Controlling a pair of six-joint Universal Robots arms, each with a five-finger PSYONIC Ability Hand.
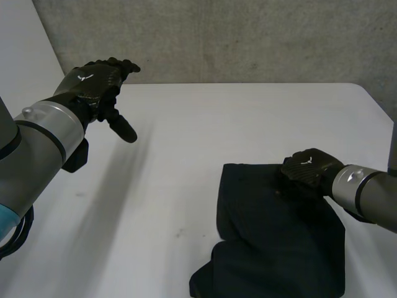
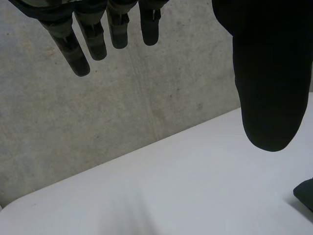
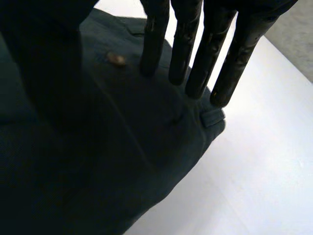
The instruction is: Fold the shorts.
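Note:
Dark navy shorts (image 1: 273,242) lie folded in a heap on the white table (image 1: 186,155), at its near right part. My right hand (image 1: 308,169) moves just over their far edge near the waistband; its straight fingers (image 3: 188,44) are above the cloth (image 3: 122,161) beside a small button (image 3: 116,59) and a belt loop (image 3: 212,117), with the thumb spread apart. My left hand (image 1: 99,84) hangs high over the table's far left, well away from the shorts, with fingers (image 2: 98,39) and thumb (image 2: 269,73) straight and nothing in it. A corner of the shorts (image 2: 305,193) lies far beyond its thumb.
A grey concrete wall (image 1: 248,37) runs behind the table's far edge. The table's right edge (image 1: 378,105) passes close to my right arm. Bare white tabletop (image 2: 171,186) stretches under my left hand.

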